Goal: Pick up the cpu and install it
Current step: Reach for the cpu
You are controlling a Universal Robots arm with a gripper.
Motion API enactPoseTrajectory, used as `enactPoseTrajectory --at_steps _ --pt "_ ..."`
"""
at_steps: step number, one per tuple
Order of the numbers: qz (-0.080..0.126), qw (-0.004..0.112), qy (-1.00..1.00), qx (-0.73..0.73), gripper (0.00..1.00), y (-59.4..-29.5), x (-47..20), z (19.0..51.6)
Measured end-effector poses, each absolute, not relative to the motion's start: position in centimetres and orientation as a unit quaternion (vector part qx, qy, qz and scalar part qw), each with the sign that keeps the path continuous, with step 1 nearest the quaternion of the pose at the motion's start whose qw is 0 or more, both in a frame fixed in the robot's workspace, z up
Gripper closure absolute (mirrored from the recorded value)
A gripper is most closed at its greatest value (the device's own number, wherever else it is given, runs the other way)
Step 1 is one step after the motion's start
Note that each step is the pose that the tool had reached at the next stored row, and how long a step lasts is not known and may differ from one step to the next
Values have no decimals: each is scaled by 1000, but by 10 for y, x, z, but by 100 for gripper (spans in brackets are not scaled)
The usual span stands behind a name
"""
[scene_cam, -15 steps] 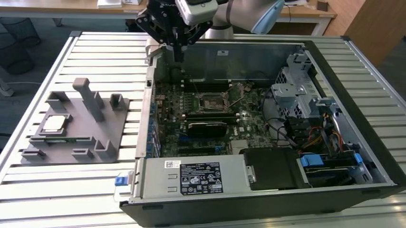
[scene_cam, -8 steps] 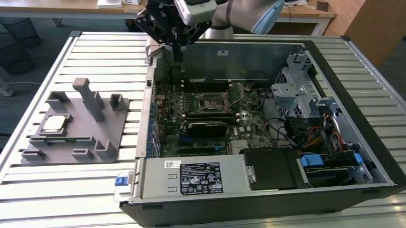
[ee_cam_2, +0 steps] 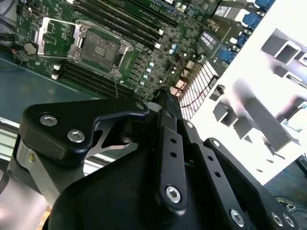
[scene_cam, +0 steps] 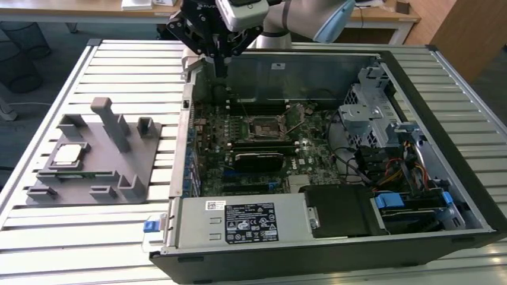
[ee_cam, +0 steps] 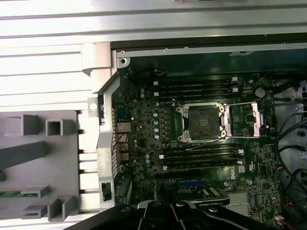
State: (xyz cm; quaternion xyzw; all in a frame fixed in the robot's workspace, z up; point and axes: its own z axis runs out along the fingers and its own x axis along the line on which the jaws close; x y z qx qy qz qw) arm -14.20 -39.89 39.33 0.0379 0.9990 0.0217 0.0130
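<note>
Slatted metal table (scene_cam: 119, 65) carrying an open computer case (scene_cam: 317, 74). Inside the case, motherboard (scene_cam: 214, 130) with bare socket (scene_cam: 265, 126), load plate swung open. Outside the case, beside its port wall, grey fixture (scene_cam: 95, 157); cradles the cpu (scene_cam: 67, 155) flat in a recess, well apart from the socket. Above the case's far corner near the fixture, gripper (scene_cam: 219, 62), tips pressed together, pinching nothing. Judged light, stiff, slick-topped and fragile underneath; best taken by two opposite edges and kept level.
</note>
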Motion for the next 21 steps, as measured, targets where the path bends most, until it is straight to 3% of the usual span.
enactPoseTrajectory --at_steps 21 --pt "22 13 999 38 89 -399 -149 393"
